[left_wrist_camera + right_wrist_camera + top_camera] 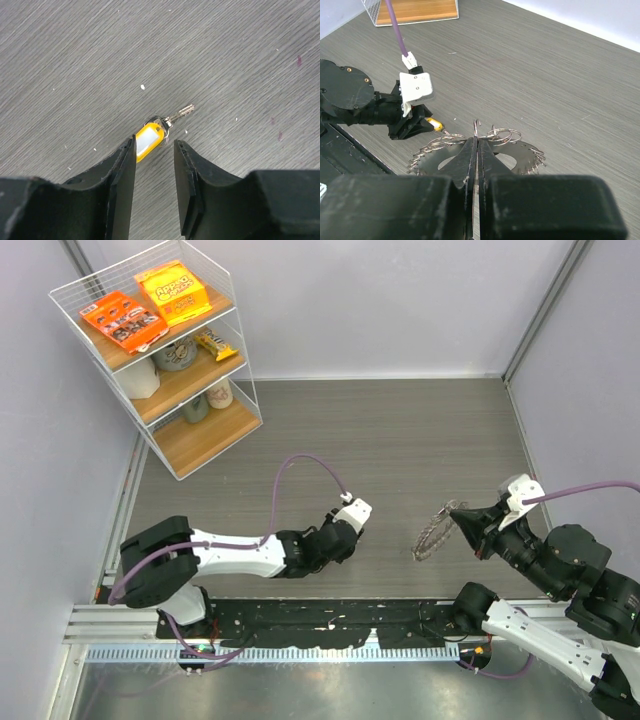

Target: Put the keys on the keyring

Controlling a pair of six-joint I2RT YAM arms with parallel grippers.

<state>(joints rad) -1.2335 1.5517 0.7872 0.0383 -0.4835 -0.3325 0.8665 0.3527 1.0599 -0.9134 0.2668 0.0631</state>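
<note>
Near the middle of the left wrist view, the yellow key (149, 141) lies flat on the table (250, 50), just ahead of the left gripper (155, 146), whose fingers are apart. The key may slide away when pinched. Low in the right wrist view, the right gripper (476, 142) is clamped on the floppy keyring (520, 161), which may swing.

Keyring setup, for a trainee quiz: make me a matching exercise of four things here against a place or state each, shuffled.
1 yellow-headed silver-bladed key
2 silvery jagged-rimmed metal keyring
3 left gripper
4 white wire rack with wooden shelves

a far left corner
b lying on the grey table
c pinched by the right gripper
d open

Pairs: 1-b, 2-c, 3-d, 4-a
</note>
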